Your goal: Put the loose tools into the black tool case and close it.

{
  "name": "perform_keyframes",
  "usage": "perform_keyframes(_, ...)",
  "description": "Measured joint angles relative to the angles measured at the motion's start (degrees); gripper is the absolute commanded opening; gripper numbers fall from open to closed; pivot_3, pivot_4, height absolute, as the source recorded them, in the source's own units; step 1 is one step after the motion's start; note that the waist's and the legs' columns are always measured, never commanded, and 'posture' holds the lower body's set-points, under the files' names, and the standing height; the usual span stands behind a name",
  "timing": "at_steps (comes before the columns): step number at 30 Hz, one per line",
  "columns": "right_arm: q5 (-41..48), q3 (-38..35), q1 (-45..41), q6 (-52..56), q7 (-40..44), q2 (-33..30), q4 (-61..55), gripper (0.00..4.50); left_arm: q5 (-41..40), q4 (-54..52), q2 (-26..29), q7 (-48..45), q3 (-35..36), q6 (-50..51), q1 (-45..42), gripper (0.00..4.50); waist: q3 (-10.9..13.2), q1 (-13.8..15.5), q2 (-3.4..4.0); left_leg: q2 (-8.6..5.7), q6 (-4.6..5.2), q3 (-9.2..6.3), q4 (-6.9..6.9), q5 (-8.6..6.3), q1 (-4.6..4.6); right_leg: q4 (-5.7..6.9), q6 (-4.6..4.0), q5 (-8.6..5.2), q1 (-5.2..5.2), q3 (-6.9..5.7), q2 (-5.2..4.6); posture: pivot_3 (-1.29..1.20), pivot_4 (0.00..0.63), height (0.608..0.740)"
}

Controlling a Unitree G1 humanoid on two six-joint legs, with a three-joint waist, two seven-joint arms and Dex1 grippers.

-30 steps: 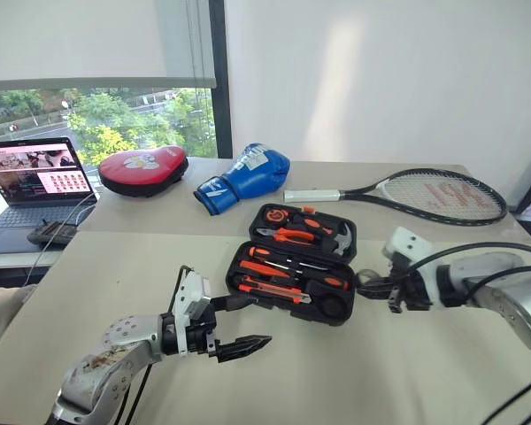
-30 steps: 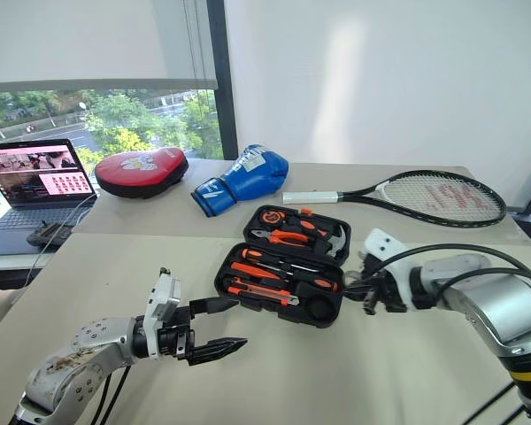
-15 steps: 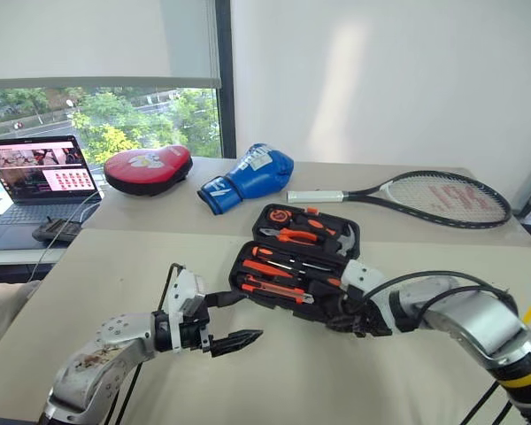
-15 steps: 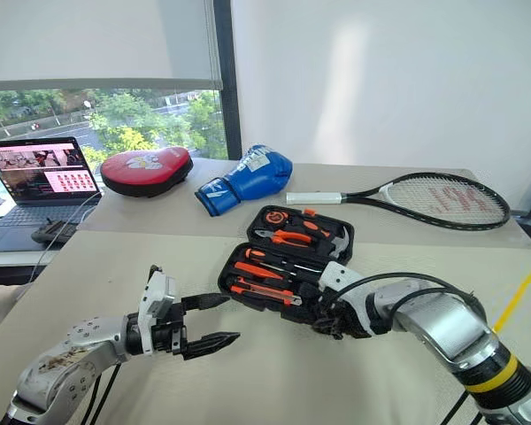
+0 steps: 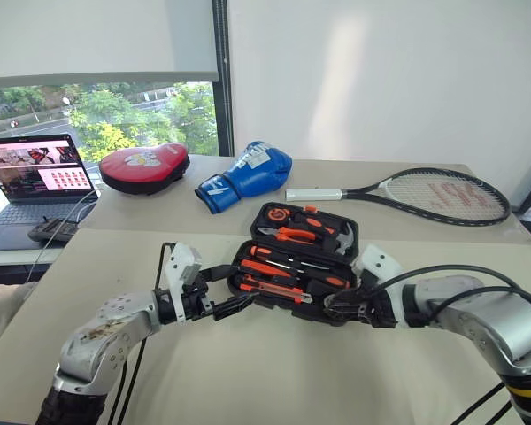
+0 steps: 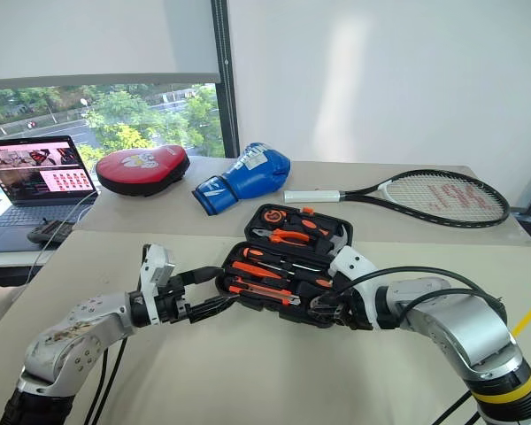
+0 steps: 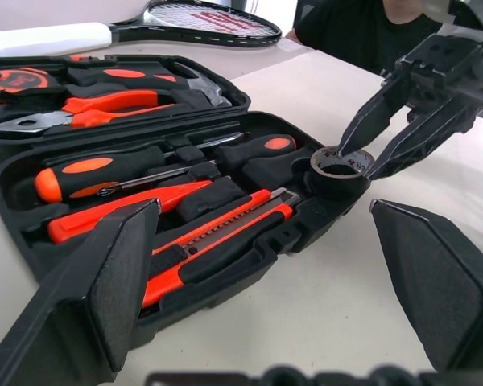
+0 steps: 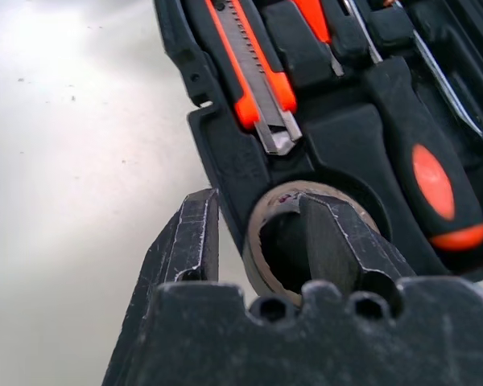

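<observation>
Since a second ago, the right gripper point(image 5: 332, 307) has swung in from the right side of the table point(image 5: 274, 372) to the near right corner of the black tool case point(image 5: 294, 263), and the left gripper point(image 5: 226, 289) has pushed forward from open tabletop to the case's near left corner.

That case lies open in the middle of the table, lid tipped back on the far side. Two orange-and-black screwdrivers point(image 7: 97, 170) and the utility knife point(image 7: 217, 241) already sit in their slots. The small grey tape roll point(image 7: 336, 163) now rests tilted over its round pocket, not yet seated, at the near right corner, so loading looks nearly finished and seating the roll and closing the lid are probably what remains.

On the right arm, the forearm reaches in low from the right with the tool angled downward; its fingers point(image 8: 338, 241) are parted, one inside the roll's hole and the other outside the case wall, straddling the rim without visibly squeezing it. The left arm reaches in level, jaws spread wide and empty, bracketing the case's near left edge.
</observation>
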Motion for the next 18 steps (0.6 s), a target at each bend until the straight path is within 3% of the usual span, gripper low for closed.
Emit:
perform_keyframes(12, -5.28, 2.5, -0.7, -6.07, -1.4, 3.38, 7.27, 1.88, -0.16, 0.25, -0.46, 1.26, -0.6, 1.56, -1.58, 4.5, 0.01, 0.05, -0.01, -0.03, 0.02, 0.03, 0.01, 0.01, -0.03, 0.02, 0.0, 0.0, -0.01, -0.01, 0.25, 0.0, 0.15, 0.74)
perform_keyframes(18, -0.33, -1.72, -0.46, -5.55, 1.02, 4.67, 5.61, 1.88, -0.61, 0.49, -1.88, 6.25, -0.23, 4.33, -3.97, 4.5, 0.02, 0.24, -0.03, -0.05, 0.07, 0.02, 0.02, 0.01, -0.04, 0.02, 0.04, 0.02, 0.01, -0.01, 0.25, 0.0, 0.15, 0.74)
